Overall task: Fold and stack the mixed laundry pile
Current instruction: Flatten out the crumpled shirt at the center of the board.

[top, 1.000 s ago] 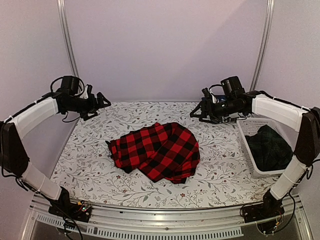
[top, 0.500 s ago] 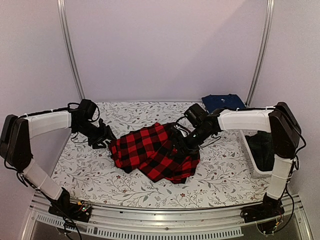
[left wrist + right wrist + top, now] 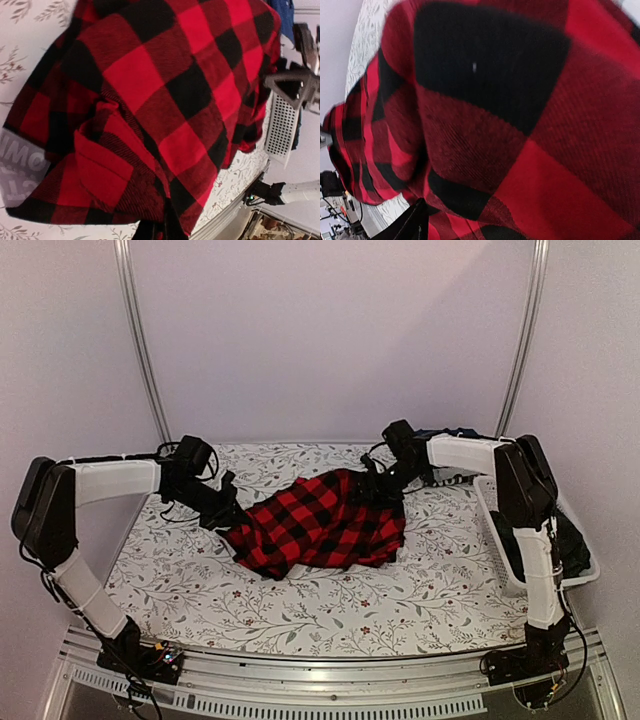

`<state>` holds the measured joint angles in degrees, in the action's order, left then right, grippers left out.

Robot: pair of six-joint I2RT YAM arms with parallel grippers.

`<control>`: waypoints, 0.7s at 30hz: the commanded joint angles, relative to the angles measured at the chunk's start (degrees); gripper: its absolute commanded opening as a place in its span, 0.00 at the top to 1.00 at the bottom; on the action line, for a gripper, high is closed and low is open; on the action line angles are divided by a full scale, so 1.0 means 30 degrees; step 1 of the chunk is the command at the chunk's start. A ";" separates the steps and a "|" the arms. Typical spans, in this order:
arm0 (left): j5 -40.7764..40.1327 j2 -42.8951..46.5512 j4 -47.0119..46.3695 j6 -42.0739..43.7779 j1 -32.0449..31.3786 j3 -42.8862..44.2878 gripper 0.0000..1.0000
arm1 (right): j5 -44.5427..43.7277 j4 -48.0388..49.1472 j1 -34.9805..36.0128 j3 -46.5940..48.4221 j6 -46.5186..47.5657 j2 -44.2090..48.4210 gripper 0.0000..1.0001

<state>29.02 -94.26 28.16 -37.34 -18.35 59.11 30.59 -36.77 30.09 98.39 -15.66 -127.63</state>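
The red-and-black checked flannel shirt [image 3: 320, 525] [image 3: 165, 100] [image 3: 520, 125] lies stretched across the middle of the table between both grippers. My left gripper [image 3: 228, 518] [image 3: 160, 232] is shut on the shirt's left edge, with cloth bunched at its tips. My right gripper [image 3: 385, 483] sits at the shirt's far right corner, where the cloth rises up to it. In the right wrist view, cloth fills the frame. Only one dark finger [image 3: 405, 225] shows there, so how the jaws stand is hidden. A navy garment [image 3: 455, 433] lies behind the right arm.
A white lattice basket [image 3: 497, 530] stands at the right edge, largely behind the right arm. It holds a dark plaid garment [image 3: 572, 545]. The floral table cloth [image 3: 350, 610] covers the table. Metal frame posts rise at the back corners.
Both arms came down from the back corners onto the shirt. The left gripper closed on its left edge. The shirt's right side shifted toward the back with the right gripper.
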 commanded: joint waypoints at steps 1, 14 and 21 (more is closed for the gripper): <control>0.3742 0.1287 -0.0732 0.2855 -0.2355 0.1623 1.00 | 0.0420 -0.1094 -0.0147 0.7169 0.0104 -0.2967 0.26; 0.3082 0.2163 -0.0824 0.5629 -0.5150 0.5485 0.33 | 0.0162 0.0259 -0.0929 0.1596 -0.0829 0.3876 0.18; -0.1653 -0.2013 -0.0194 0.5063 -0.1992 0.7754 0.27 | 0.0773 0.2646 0.0609 -0.5092 -0.2792 0.9266 0.14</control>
<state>34.00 -92.33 26.52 -21.32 -26.98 78.30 31.88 -34.94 28.10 89.10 -20.08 -106.06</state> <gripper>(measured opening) 0.729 0.850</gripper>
